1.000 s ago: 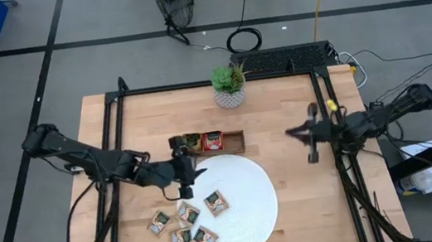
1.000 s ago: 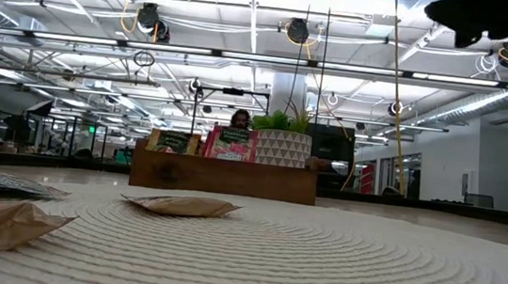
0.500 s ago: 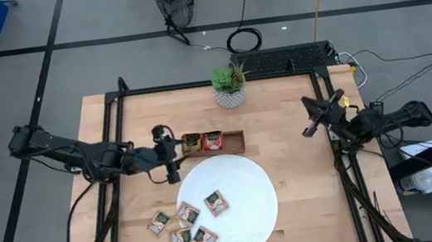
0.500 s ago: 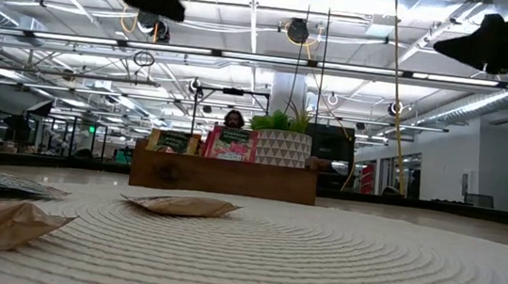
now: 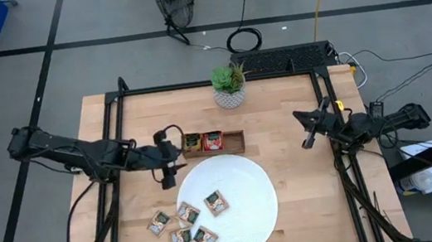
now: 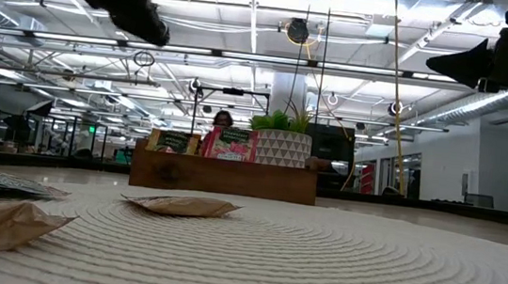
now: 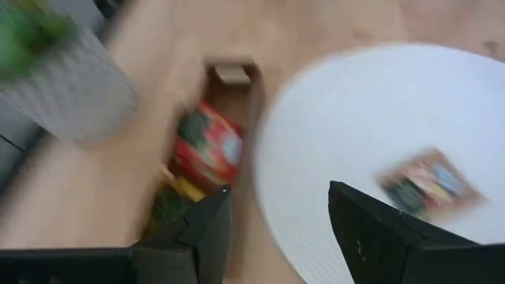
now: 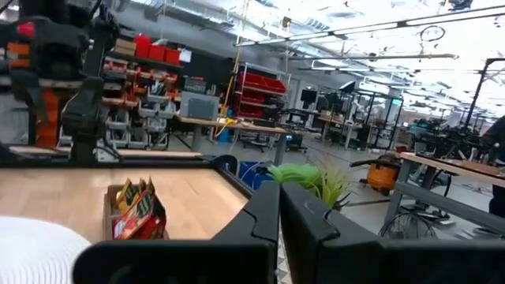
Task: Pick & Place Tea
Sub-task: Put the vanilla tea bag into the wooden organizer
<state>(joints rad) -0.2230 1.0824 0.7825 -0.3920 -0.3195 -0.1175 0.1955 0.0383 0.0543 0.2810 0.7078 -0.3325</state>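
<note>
Several tea sachets lie overlapping near the worktop's front edge, so the left gripper, open and apparently empty above the tray's end, may pinch two together, while the right gripper waits shut.

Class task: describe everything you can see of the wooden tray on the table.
The wooden tray is a long, low brown box of plain wood, lying flat on the table just beyond the white plate, near its far edge. Its right end is bare. A red sachet and a green-printed sachet stand upright in the rest. The open left gripper hovers beside its left end, apart.
</note>
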